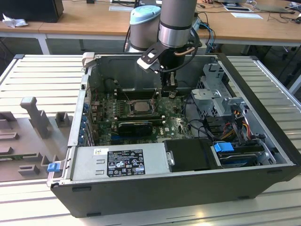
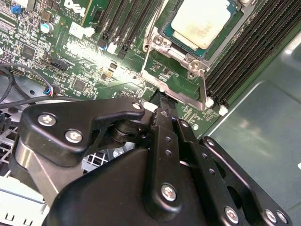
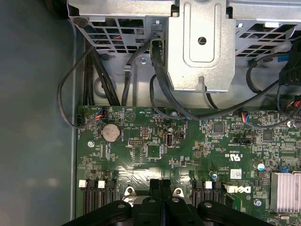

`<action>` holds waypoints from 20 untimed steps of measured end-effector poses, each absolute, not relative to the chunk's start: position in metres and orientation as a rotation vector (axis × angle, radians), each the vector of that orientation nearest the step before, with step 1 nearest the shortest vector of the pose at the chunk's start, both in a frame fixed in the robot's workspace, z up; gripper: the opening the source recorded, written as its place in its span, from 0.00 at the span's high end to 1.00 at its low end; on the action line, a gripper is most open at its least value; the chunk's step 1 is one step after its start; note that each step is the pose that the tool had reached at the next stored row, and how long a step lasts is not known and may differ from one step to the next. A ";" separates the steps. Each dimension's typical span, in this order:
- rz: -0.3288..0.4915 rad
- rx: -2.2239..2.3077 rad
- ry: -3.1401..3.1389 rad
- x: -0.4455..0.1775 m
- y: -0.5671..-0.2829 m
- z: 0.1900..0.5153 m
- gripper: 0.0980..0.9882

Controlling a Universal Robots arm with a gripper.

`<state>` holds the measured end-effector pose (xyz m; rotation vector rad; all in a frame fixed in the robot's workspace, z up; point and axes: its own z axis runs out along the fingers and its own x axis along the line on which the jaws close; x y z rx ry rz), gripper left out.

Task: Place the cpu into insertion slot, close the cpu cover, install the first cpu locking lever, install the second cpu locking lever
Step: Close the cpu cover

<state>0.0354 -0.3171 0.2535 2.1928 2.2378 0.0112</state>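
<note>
The cpu (image 2: 200, 21), a silvery square chip with a thin green rim, lies in the insertion slot (image 1: 136, 107) on the motherboard. The cpu cover (image 2: 175, 75), a thin metal frame with a large cut-out, looks swung open off the chip, on the socket side nearest my fingertips. My gripper (image 2: 160, 98) hangs just above the board beside that frame, its black fingers (image 3: 155, 188) pressed together with nothing between them. In the exterior view the gripper (image 1: 168, 90) sits to the right of the socket, inside the open computer case.
Black memory slots (image 2: 254, 52) flank the socket. A metal drive cage (image 1: 217, 96) with cables (image 3: 160, 80) stands on the exterior view's right. The power supply (image 1: 122, 162) lies along the near wall. The case walls (image 1: 87, 89) rise around the board.
</note>
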 end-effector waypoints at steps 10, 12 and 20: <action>0.011 2.193 2.238 0.032 -0.317 0.254 0.99; 0.011 2.193 2.238 0.031 -0.317 0.254 0.99; 0.011 2.193 2.238 0.028 -0.317 0.254 0.99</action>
